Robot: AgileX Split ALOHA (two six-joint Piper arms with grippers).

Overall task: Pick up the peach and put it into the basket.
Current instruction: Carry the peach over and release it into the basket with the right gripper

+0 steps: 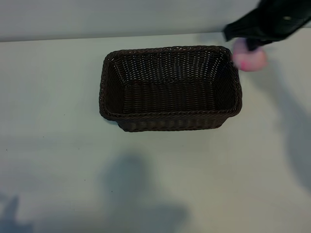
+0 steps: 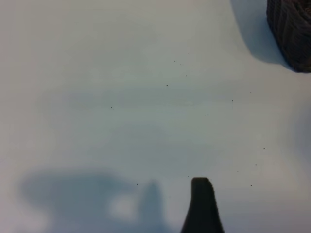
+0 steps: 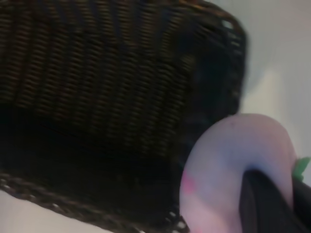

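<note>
Scanning left to right, we find the left gripper (image 2: pixel 201 206) only in its own wrist view: one dark rounded fingertip, the rest cut off, so its gape is not visible there; going by its spread it stands wide with nothing in it, above bare pale table (image 1: pixel 53 160). A corner of the basket (image 1: pixel 170 87) shows in that view too. The basket is dark brown woven wicker, rectangular with rounded corners, braided rim and sloping sides, sitting nearer the table's far edge, with nothing visible inside. At the basket's far right corner, just outside the rim, we see the peach (image 1: pixel 250 59), pale pink, round, smooth, blurred. The right gripper (image 1: pixel 252 46) is pinched on it, pointing steeply down; its dark arm enters from the top right, mostly cut off.
</note>
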